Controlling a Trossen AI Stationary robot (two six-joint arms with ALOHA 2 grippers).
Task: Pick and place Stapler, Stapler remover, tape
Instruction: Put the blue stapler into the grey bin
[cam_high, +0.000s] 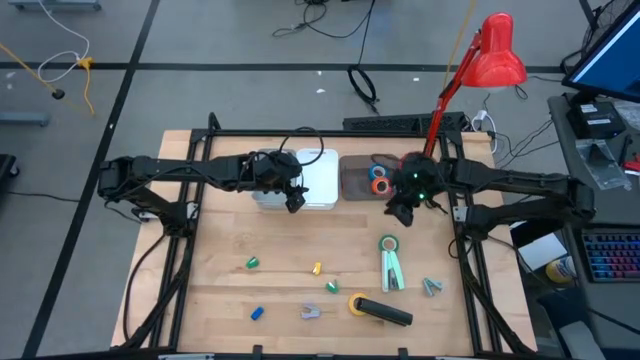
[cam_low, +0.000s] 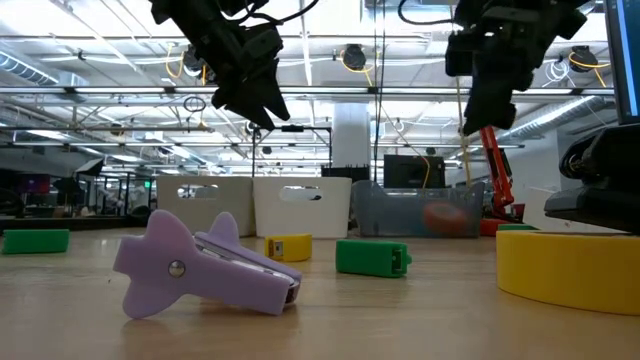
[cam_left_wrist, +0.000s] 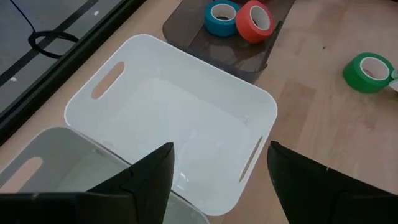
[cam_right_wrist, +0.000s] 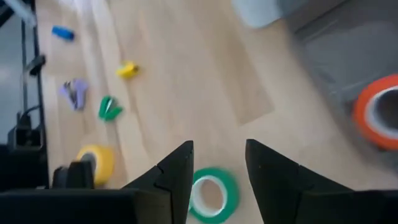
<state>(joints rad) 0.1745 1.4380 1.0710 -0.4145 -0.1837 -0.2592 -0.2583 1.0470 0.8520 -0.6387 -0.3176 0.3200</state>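
Observation:
My left gripper (cam_high: 292, 201) hangs open over the white bin (cam_left_wrist: 186, 118), with nothing between its fingers (cam_left_wrist: 221, 149). My right gripper (cam_high: 401, 211) hovers open beside the dark tray (cam_high: 352, 180), above the table between the tray and the green tape (cam_right_wrist: 211, 193). The blue tape (cam_left_wrist: 221, 17) and the orange tape (cam_left_wrist: 255, 20) lie flat in that tray. On the wood lie the green tape (cam_high: 388, 243), a green-and-white stapler (cam_high: 392, 272), a black stapler (cam_high: 386, 313) and the yellow tape (cam_high: 356, 304). A purple staple remover (cam_low: 205, 265) lies near the front edge.
A second bin (cam_high: 268, 188) stands left of the white one. Small coloured things lie scattered on the near half: green (cam_high: 252, 263), yellow (cam_high: 317, 268), blue (cam_high: 257, 312), grey (cam_high: 432, 287). A red desk lamp (cam_high: 492, 55) rises behind the right arm.

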